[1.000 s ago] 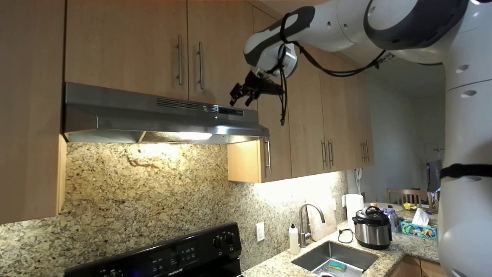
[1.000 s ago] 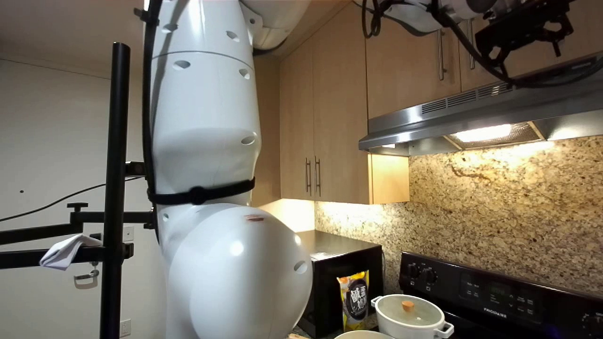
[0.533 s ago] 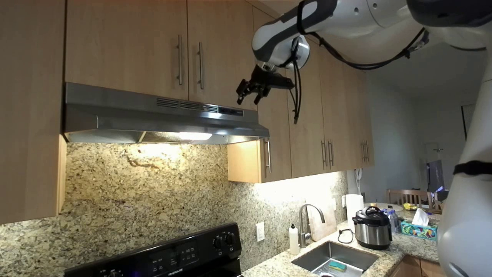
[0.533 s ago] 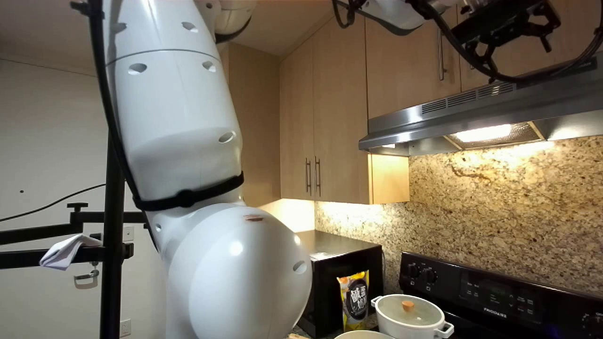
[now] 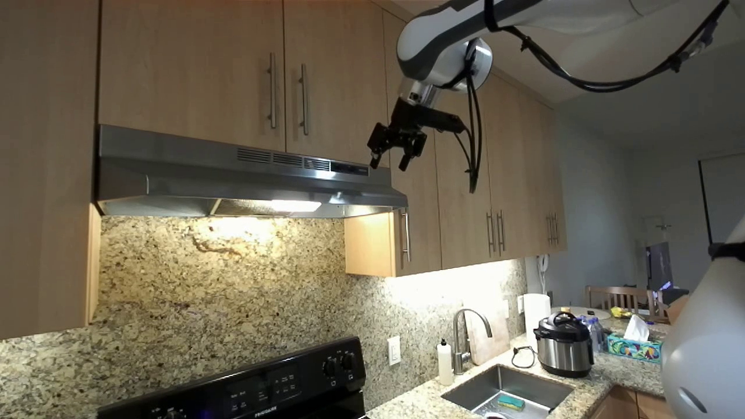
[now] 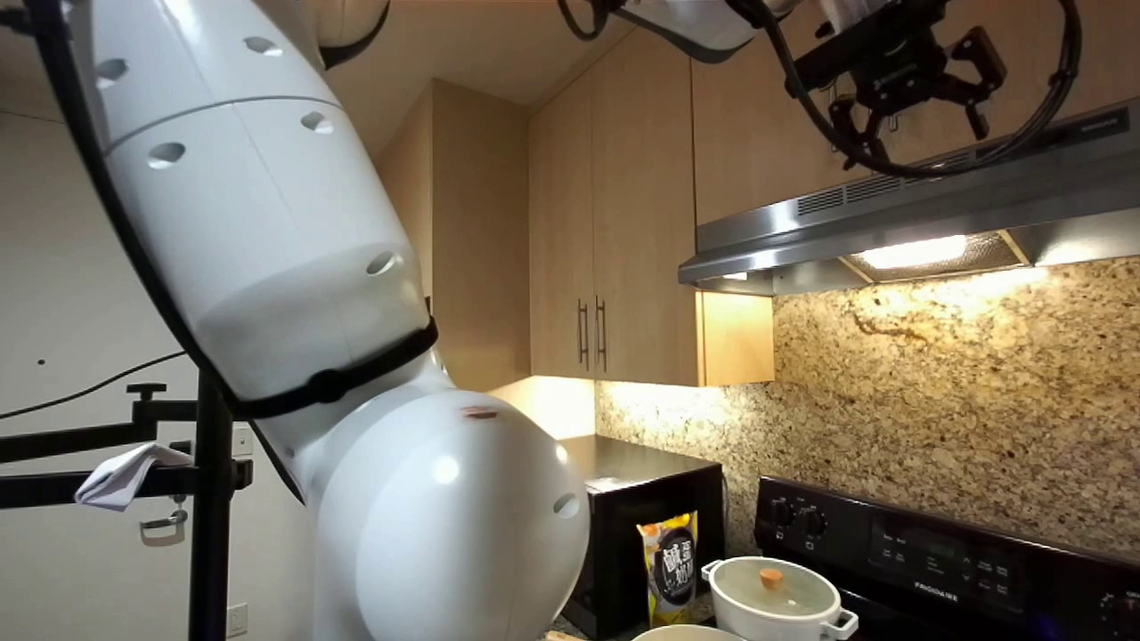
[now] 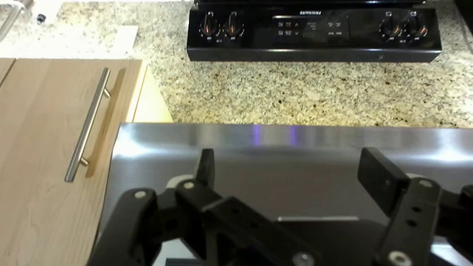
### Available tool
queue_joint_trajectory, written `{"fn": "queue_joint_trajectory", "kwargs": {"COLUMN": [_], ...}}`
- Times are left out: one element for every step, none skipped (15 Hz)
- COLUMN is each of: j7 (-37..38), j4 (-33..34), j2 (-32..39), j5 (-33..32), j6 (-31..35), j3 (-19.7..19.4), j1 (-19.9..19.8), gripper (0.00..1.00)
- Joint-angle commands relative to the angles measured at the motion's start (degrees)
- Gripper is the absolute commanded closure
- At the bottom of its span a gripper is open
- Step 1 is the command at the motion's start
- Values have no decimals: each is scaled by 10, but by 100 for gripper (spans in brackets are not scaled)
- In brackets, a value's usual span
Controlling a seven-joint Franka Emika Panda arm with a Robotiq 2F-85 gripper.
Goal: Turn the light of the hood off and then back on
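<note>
In an exterior view, well left of the jaws: a steel hood (image 5: 244, 177), with a long axis running across toward them. Next, left of the jaws and about level with the tips: vents (image 5: 285, 159). Next, lower left of the jaws, under the hood: a lamp (image 5: 295, 206), lit. Then, just left of the jaws and again about level with the tips: a dark control strip (image 5: 349, 169), sharing that long axis, probably home to the light switch, with markings too small to read. Rightmost: the jaws, spread wide, pointing downward, holding nothing.

Beside the jaws in both exterior views, yet on swapped sides: right of them for the control strip (image 6: 1103, 127) in an exterior view. Hence judged to be ahead of the jaws, across a gap, not off to a side.

In the wrist view, left of the jaws: a cabinet handle (image 7: 88, 125); between the tips: bare steel of the hood, with an edge about parallel to the spread. Probably best to narrow the jaws, then advance toward the control strip, wary of a wrong press. Impossible to tell progress from a lit lamp alone.
</note>
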Motion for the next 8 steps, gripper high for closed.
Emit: {"fn": "queue_joint_trajectory", "kwargs": {"j7": [45, 52, 56, 55, 55, 53, 49, 47], "j4": [-68, -81, -94, -106, -117, -128, -139, -148], "j2": [-54, -61, -68, -74, -77, -80, -82, -82], "j5": [-28, -33, -37, -35, -33, -29, -25, -23], "j6": [-53, -68, -84, -97, -108, -118, -125, -132], "j3": [25, 28, 30, 29, 27, 25, 23, 22], "j1": [-16, -18, -19, -16, -15, -13, -10, -8], "gripper": [0, 0, 0, 0, 0, 0, 0, 0]}}
